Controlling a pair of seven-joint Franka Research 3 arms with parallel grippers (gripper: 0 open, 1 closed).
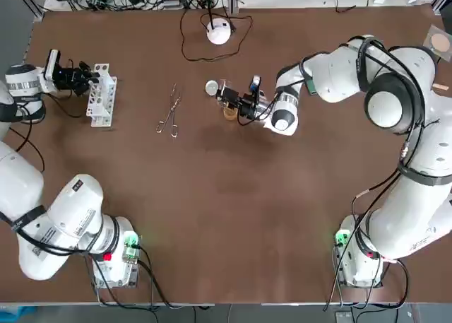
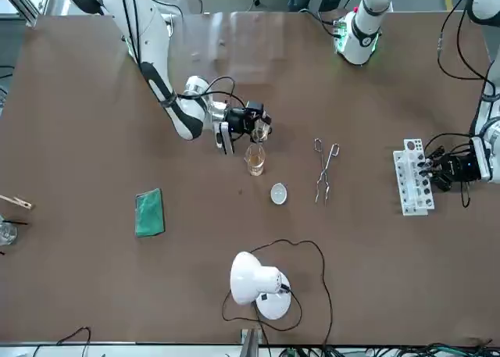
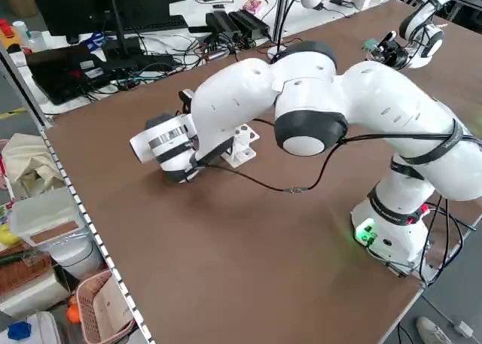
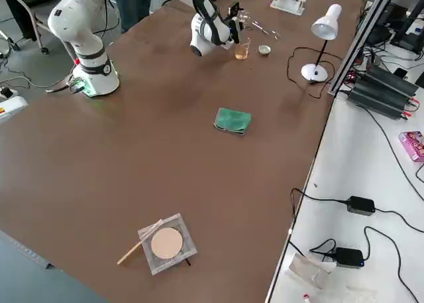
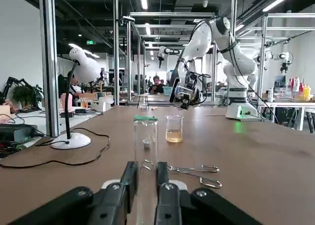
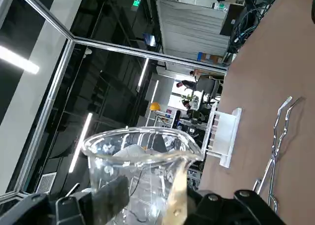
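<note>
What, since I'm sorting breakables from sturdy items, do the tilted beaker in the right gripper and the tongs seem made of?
Beaker: clear glass by the look, see-through with a glossy rim and spout; clear plastic cannot be ruled out. Tongs: bare metal, likely steel, thin silvery arms with a dull shine.

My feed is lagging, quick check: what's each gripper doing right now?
Left gripper: closed on a test tube at the rack.
Right gripper: closed on a glass beaker, tilted above the beaker of amber liquid.
</note>
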